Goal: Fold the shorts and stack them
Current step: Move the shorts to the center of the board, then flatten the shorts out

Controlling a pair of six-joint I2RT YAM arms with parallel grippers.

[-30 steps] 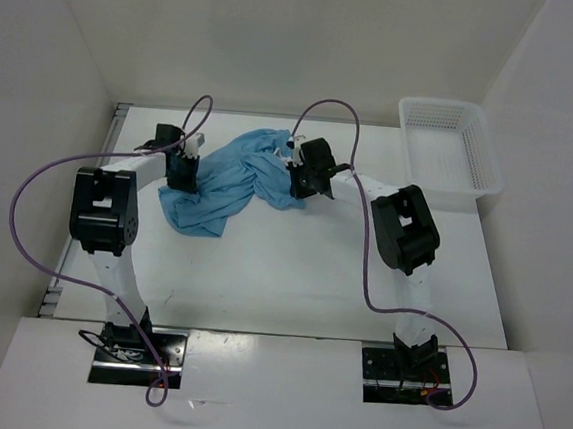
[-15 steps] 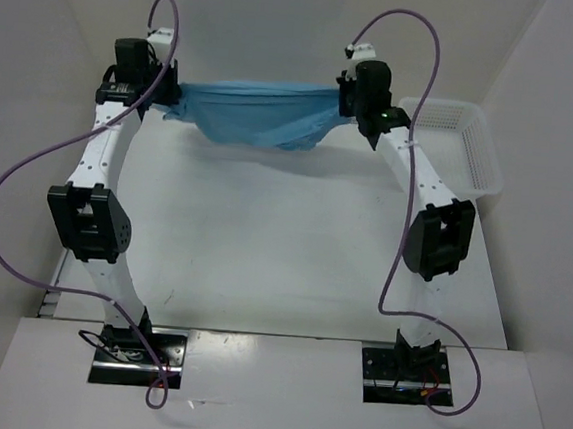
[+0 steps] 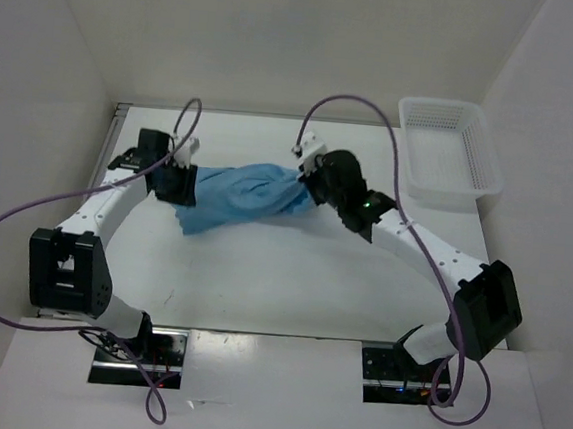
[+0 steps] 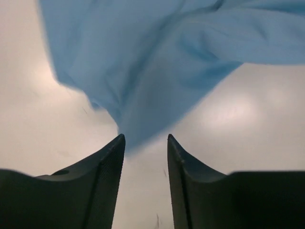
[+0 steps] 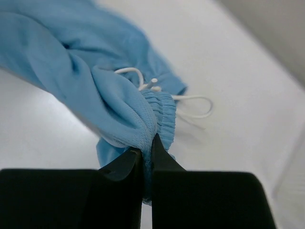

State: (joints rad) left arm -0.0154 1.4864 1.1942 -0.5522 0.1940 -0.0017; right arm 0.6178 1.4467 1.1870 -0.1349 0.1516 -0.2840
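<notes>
The light blue shorts [image 3: 243, 196] hang stretched left to right over the middle of the table, bunched into a band. My right gripper [image 3: 306, 183] is at their right end. In the right wrist view it [image 5: 147, 145] is shut on the gathered waistband [image 5: 159, 112], with the white drawstring [image 5: 193, 101] looped just beyond. My left gripper [image 3: 181, 181] is at the left end of the shorts. In the left wrist view it [image 4: 145, 139] is open with only table between the fingers, and the blurred blue fabric [image 4: 157, 71] hangs just past the fingertips.
A white plastic mesh basket [image 3: 442, 153] stands at the back right of the table. White walls enclose the table at the back and on both sides. Purple cables loop over both arms.
Half a second ago both grippers held the shorts stretched high at the back. Now both arms have come forward, the right gripper holds the shorts above the table, and the left gripper has opened.
</notes>
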